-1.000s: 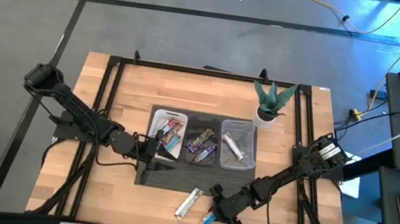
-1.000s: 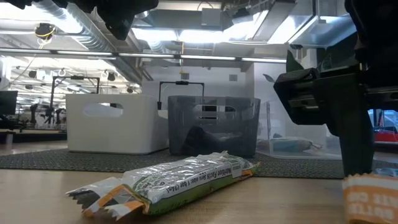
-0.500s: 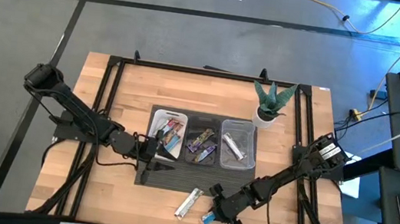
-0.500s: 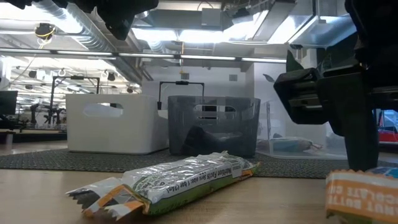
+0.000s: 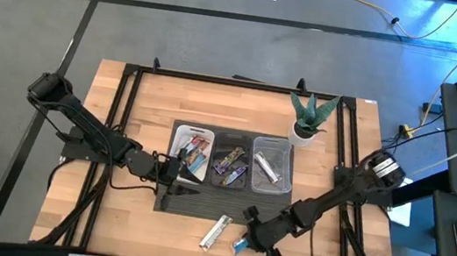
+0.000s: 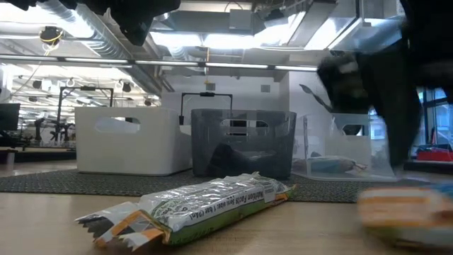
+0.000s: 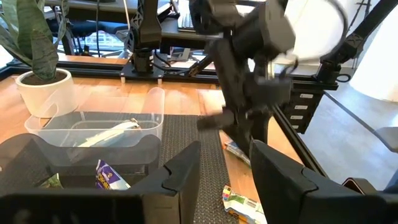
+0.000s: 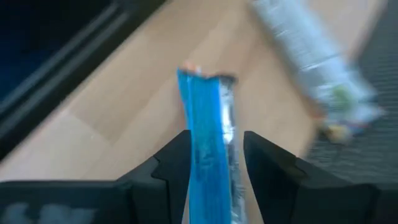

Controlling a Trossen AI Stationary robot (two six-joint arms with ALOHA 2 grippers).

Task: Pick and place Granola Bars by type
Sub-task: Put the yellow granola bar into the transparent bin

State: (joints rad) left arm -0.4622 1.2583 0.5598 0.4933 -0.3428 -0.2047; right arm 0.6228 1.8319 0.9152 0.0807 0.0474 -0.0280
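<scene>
From above, I am reaching my right gripper [image 5: 241,244] down near the front edge of the table [image 5: 110,219], and its fingers are closing on a blue bar [image 5: 238,247]; a silver bar [image 5: 215,231] is lying just beside it toward the left, apart from it; my left gripper [image 5: 177,168] is waiting over the white tray [image 5: 181,131], its jaws parted with nothing between them; the black tray [image 5: 233,137] and the clear tray [image 5: 285,166] are sitting in a row with the white one on a dark mat [image 5: 192,201], each holding bars, and a potted plant [image 5: 308,118] is standing near the back right corner.

At table height, the silver bar [image 6: 191,205] is lying flat on the wood in front of the mat; my right arm is blurring at the right side.

Through my left wrist camera, the clear tray [image 7: 93,127] is holding a silver bar.

Through my right wrist camera, my fingers [image 8: 165,168] are gripping the blue bar [image 8: 208,137] from both sides; the silver bar [image 8: 311,56] is lying beyond it.
</scene>
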